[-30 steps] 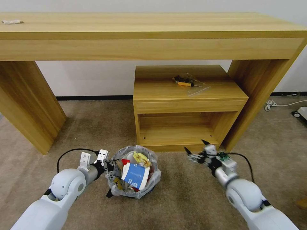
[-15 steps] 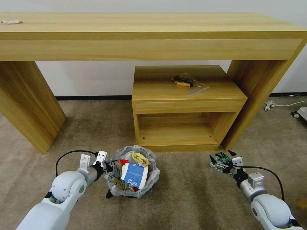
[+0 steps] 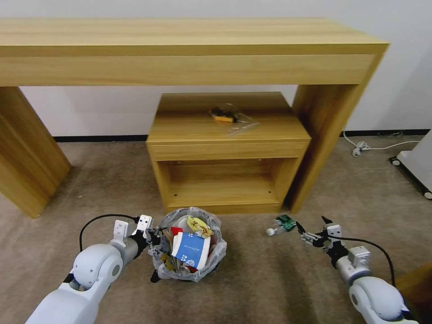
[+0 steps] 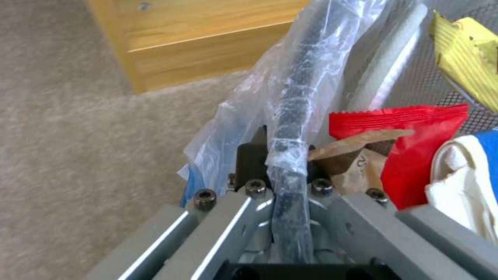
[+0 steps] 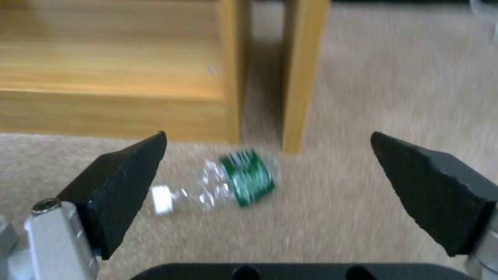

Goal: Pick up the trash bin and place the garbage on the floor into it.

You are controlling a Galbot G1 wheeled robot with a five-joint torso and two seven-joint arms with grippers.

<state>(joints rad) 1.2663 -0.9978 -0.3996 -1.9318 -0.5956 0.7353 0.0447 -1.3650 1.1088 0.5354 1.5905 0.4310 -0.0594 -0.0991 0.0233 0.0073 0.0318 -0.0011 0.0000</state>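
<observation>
Standing by the desk, this is what I see, view by view.

Head view, trash bin: the black trash bin with its crinkled clear liner sits on the carpet in front of the low wooden cabinet, stuffed with litter: a blue-white carton, a yellow wrapper, a red wrapper.
Head view, left gripper: the left gripper is at the bin's left rim, jaws pinched together on it.
Head view, right gripper: the right gripper hovers low over the carpet, jaws spread, holding nothing.
Head view, bottle: a clear bottle with a green label lies on its side on the carpet near the desk leg, just beside the right gripper and well apart from the bin.
Head view, cabinet top: a yellow-black item in a clear bag lies there.

Left wrist view, grip: the dark pads clamp the bagged black rim; the red wrapper and yellow wrapper lie just inside.

Right wrist view, jaws: the two black fingertips stand wide apart and empty.
Right wrist view, bottle: the bottle lies on the carpet ahead, between the fingertips' lines and apart from them, white cap toward the cabinet side.
</observation>
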